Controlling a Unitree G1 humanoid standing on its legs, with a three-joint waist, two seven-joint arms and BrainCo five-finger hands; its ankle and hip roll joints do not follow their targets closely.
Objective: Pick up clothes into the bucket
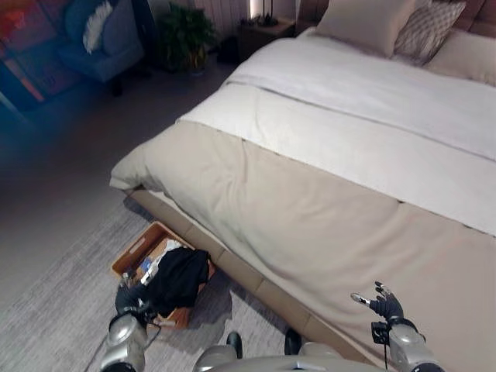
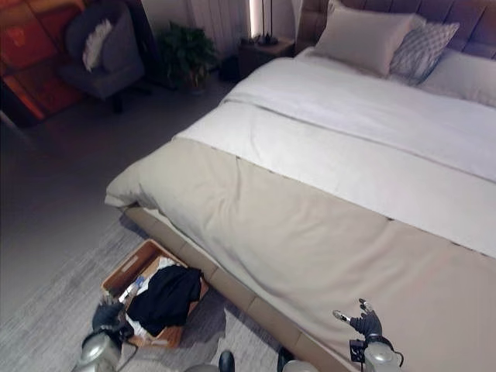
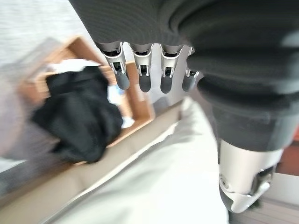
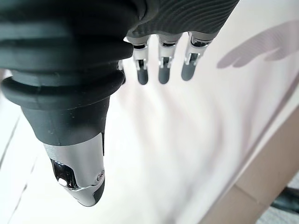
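A bedroom spreads out below the camera, with a wide bed [image 1: 333, 178] running from the near right to the far right, covered by a beige blanket at the near end and a white sheet further up. Pillows [image 1: 364, 23] lie at the far head of the bed. A grey rug [image 1: 54, 310] covers the floor on the near left, and beyond it the darker floor reaches to a blue armchair [image 1: 105, 39] and a potted plant [image 1: 186, 35] at the far left. A small nightstand [image 1: 263, 31] stands beside the far corner of the bed.

On the rug, just beside the bed's base, sits a shallow orange-brown bucket [image 1: 132, 252], more like an open box in shape. A black garment [image 1: 178, 279] lies heaped in it, draping over its near right edge, with some white cloth [image 1: 167, 249] and small items under and beside it.

The left hand [image 1: 128, 298] hangs at the near left, just above the near corner of the bucket and close to the black garment. In its wrist view its fingers [image 3: 142, 74] are straight and apart from the thumb, gripping nothing, with the garment and bucket showing past them.

The right hand [image 1: 384, 304] hovers over the beige blanket at the near right of the bed. Its fingers [image 4: 161, 70] are spread and relaxed, empty, with the pale bedcover beneath them.
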